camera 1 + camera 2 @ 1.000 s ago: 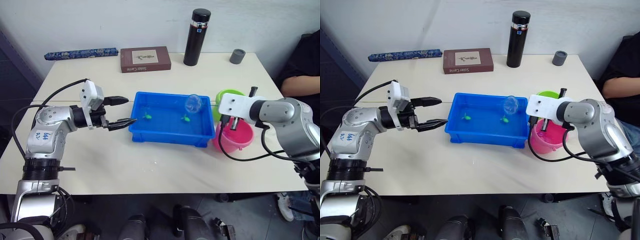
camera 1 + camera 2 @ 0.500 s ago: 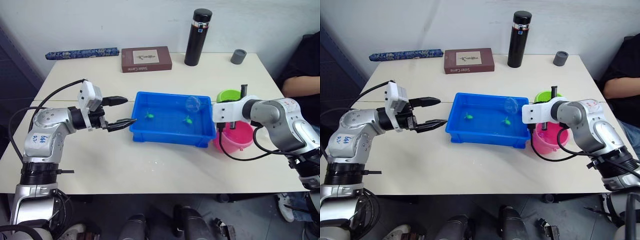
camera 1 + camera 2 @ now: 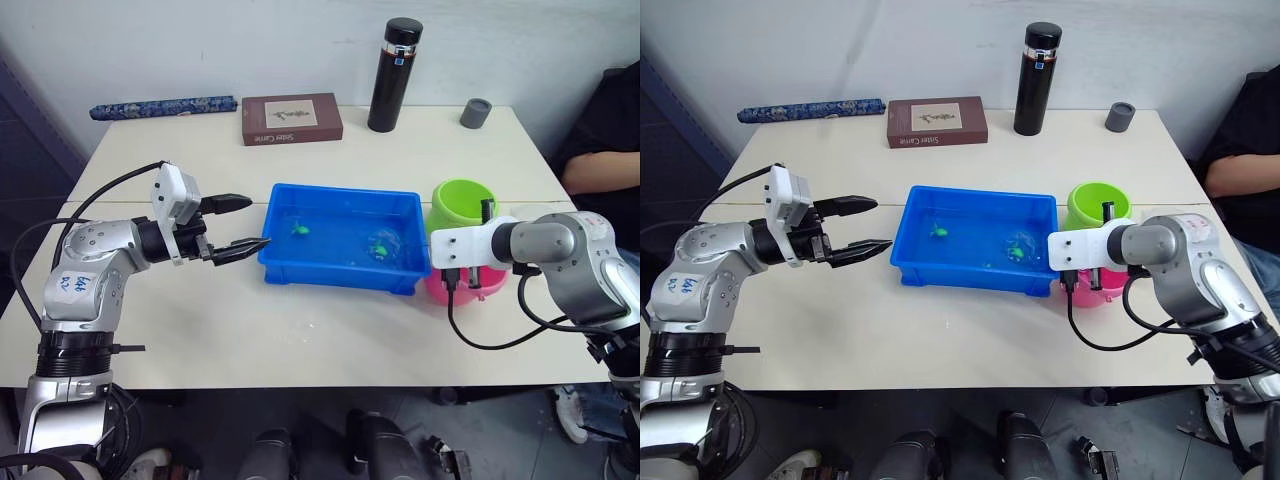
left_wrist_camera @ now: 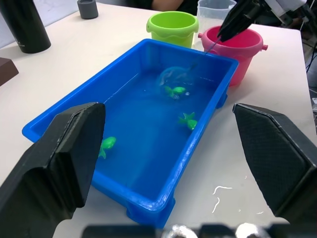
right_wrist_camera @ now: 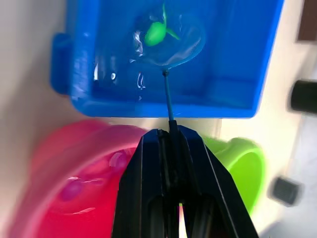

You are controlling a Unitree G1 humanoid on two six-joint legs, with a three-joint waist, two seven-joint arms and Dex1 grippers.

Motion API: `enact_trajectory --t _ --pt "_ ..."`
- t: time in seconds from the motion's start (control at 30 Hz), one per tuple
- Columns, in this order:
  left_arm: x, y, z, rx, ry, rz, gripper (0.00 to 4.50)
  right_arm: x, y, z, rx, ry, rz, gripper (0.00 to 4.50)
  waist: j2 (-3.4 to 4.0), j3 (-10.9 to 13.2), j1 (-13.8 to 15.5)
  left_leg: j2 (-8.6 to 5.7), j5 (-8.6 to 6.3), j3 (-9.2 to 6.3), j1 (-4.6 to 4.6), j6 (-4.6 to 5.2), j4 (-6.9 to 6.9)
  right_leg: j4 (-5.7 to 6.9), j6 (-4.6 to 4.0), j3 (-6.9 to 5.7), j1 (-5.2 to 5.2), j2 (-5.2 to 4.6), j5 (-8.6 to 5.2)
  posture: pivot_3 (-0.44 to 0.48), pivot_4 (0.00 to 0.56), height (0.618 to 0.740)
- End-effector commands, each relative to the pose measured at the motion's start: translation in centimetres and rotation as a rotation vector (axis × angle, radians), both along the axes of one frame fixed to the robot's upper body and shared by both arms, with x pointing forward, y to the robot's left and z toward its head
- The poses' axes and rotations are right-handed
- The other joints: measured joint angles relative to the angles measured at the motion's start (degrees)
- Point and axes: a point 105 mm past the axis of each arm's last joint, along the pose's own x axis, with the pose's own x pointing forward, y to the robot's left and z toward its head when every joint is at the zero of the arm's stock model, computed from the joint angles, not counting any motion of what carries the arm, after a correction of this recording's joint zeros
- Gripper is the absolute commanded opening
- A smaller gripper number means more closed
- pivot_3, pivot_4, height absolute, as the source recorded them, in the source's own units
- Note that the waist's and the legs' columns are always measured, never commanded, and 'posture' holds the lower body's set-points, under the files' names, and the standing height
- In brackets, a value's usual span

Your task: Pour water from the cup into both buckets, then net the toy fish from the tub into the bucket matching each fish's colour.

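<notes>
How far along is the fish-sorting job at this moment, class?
Done, apparently: pink shapes, likely fish, lie in the pink bucket. In hand: the right gripper is shut on the net, whose hoop is down in the blue tub around one green fish. Left: that fish and two more green fish must go into the green bucket. The left gripper waits open beside the tub.

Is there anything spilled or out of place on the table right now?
Only a few small water streaks on the table beside the blue tub. The buckets stand upright; nothing else stands out.
</notes>
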Motion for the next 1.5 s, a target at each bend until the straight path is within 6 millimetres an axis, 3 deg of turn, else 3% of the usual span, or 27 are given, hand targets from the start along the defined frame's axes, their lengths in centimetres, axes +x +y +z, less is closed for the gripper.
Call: enact_trajectory --t 0.03,0.17,0.33,0.73,1.2,1.4,1.5 --pt "-0.4 0.0 1.0 -0.002 -0.046 -0.004 4.44 -0.7 0.9 0.2 0.196 0.116 -0.113 0.00 0.00 0.00 -0.01 0.00 0.00 0.00 0.00 0.00 0.00 0.00 0.00 0.00 0.00 0.00 0.00 0.000 0.150 0.740" --pt "-0.5 -0.1 0.9 -0.004 -0.044 -0.004 4.44 -1.0 1.1 -0.3 0.431 0.309 -0.333 0.00 0.00 0.00 0.04 0.01 0.00 -0.03 0.00 0.00 0.01 0.02 -0.01 0.00 0.00 -0.02 0.00 0.000 0.150 0.740" --pt "-0.7 0.0 0.8 -0.001 -0.041 0.001 4.44 -1.3 0.6 0.0 0.585 0.449 -0.509 0.00 0.00 0.00 0.13 0.00 -0.01 -0.07 -0.01 0.00 -0.01 -0.02 -0.02 -0.01 -0.02 -0.06 -0.01 0.000 0.150 0.740" --pt "-0.5 0.3 1.1 0.009 -0.047 0.000 4.44 -1.3 1.6 2.8 0.872 0.605 -0.574 0.00 0.00 0.00 0.00 -0.01 -0.01 -0.09 -0.03 -0.01 -0.05 -0.03 -0.03 -0.01 -0.03 -0.07 -0.01 0.000 0.150 0.740" --pt "-0.1 0.1 1.5 0.022 -0.062 -0.025 4.44 -0.6 1.0 4.8 0.952 0.442 -0.475 0.00 0.00 0.00 0.04 -0.02 -0.02 -0.09 -0.06 -0.01 -0.08 -0.07 -0.02 -0.02 -0.04 -0.07 -0.01 0.000 0.150 0.740" --pt "0.0 -0.6 1.6 0.033 -0.061 -0.066 4.44 -1.7 -2.0 5.3 0.982 0.299 -0.437 0.00 0.00 0.00 0.27 -0.05 -0.02 -0.12 -0.14 0.01 -0.08 -0.13 0.00 -0.07 -0.05 -0.09 0.00 0.000 0.150 0.740" --pt "0.2 -0.7 1.9 0.031 -0.065 -0.077 4.44 -1.7 -4.6 6.2 1.007 0.187 -0.499 0.00 0.00 0.00 0.25 -0.05 -0.03 -0.11 -0.14 0.02 -0.07 -0.12 0.01 -0.05 -0.05 -0.08 0.01 0.000 0.150 0.740"
